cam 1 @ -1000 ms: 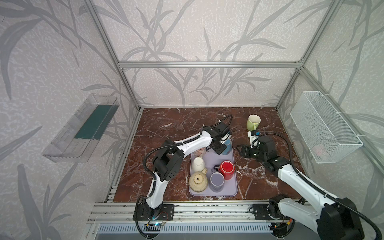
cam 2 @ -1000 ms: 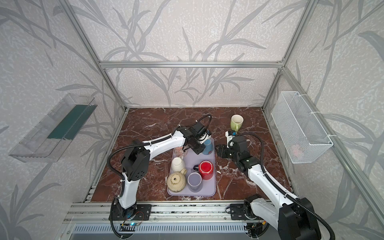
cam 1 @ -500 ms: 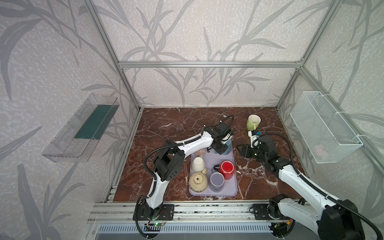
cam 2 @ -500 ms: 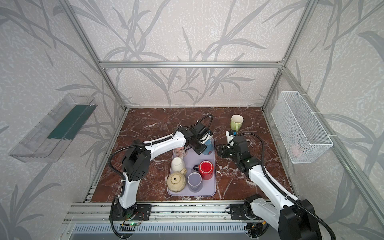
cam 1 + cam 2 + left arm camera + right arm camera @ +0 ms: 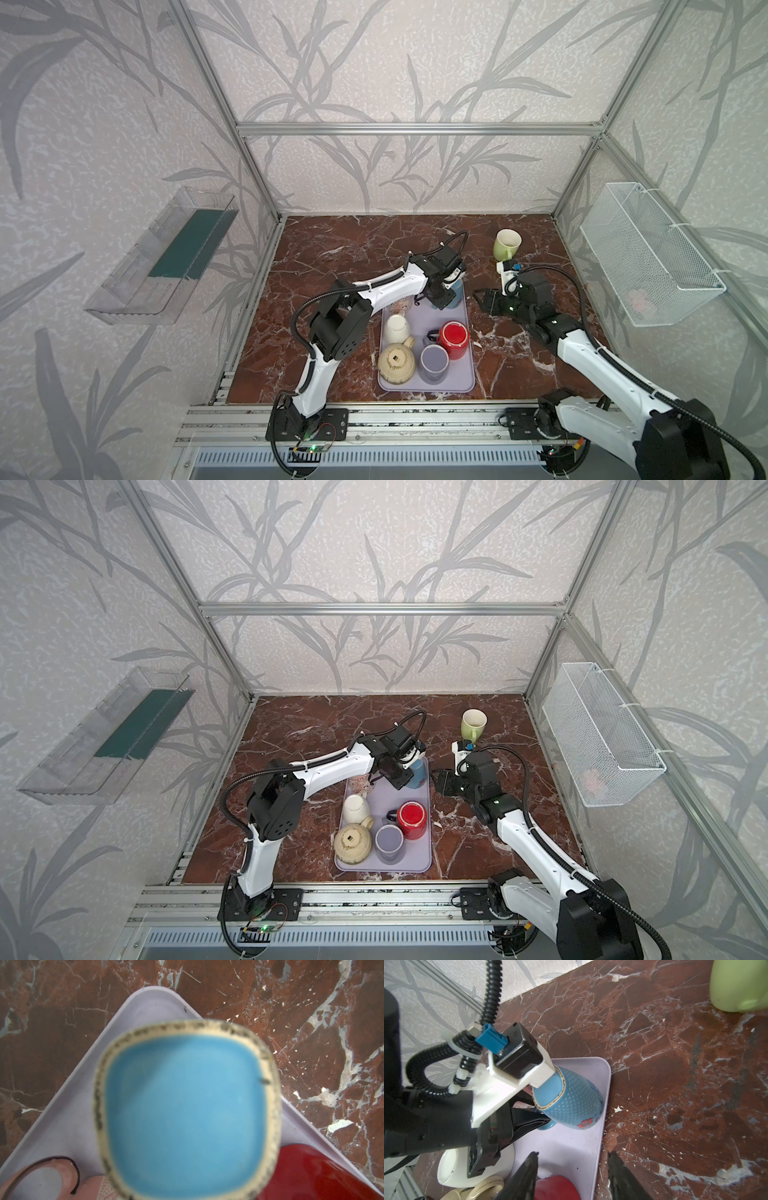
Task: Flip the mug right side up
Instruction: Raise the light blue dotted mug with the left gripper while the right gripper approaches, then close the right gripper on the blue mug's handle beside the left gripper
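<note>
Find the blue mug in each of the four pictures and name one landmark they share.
Top view: blue mug at the far right corner of the tray.
Top view: blue mug at that same corner.
Left wrist: its base fills the middle.
Right wrist: middle, base up.
Shared landmark: the tray.

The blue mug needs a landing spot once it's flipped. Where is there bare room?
Widest: the marble table between the tray and the back wall, left of the green mug. Also right of the tray, beside the red mug. On the tray, only a patch between blue mug and red mug is bare; white mug, teapot and purple mug crowd the rest.
</note>
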You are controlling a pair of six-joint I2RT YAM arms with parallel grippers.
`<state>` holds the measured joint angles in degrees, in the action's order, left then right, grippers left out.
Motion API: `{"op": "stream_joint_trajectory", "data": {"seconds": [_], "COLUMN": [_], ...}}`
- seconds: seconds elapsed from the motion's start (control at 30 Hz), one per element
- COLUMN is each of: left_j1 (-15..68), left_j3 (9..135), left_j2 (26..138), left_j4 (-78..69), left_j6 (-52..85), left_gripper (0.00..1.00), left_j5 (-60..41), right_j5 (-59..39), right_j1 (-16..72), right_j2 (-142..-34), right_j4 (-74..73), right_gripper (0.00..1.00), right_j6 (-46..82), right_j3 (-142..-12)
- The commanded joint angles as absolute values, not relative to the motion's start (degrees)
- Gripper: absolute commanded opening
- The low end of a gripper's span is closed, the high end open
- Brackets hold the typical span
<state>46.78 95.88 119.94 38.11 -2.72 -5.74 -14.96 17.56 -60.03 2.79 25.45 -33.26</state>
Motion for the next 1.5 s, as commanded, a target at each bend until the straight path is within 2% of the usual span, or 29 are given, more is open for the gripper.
{"op": "stream_joint_trajectory", "data": {"seconds": [0.0,0.17,0.27,0.6,0.8,1.07,1.27,1.47], "left_j1": [47.2,47.51,47.72,47.51,47.3,46.35,41.77,37.24], "left_j3": [96.02,95.3,93.94,86.46,78.25,71.15,64.15,60.13], "left_j2": [120.35,119.16,117.57,107.39,98.55,87.37,80.67,79.49], "left_j4": [37.52,36.16,34.4,26.13,15.58,8.2,-4.92,-20.67], "left_j6": [-3.1,-2.47,-1.92,5.29,10.01,15.12,25.84,36.93], "left_gripper": [0.13,0.07,0.0,0.0,0.0,0.0,0.0,0.0], "left_j5": [-4.99,-3.68,-2.16,-3.74,-7.76,-12.58,-20.84,-29.51], "right_j5": [-14.5,-14.26,-14.22,-17.23,-21.52,-32.39,-36.76,-43.04], "right_j1": [17.38,17.3,17.32,17.23,16.59,12.66,12.61,12.61], "right_j2": [-59.02,-58.13,-57.09,-54.13,-52.82,-53.44,-55.07,-60.25], "right_j4": [1.8,2.1,1.43,-2.96,-8.0,-19.25,-28.63,-43.64], "right_gripper": [0.54,0.54,0.54,0.55,0.58,0.61,0.62,0.62], "right_j6": [25.24,25.05,25.05,25.58,27.12,33.54,37.81,45.1], "right_j3": [-32.97,-32.89,-32.28,-30.26,-28.26,-25.23,-23.15,-21.45]}}
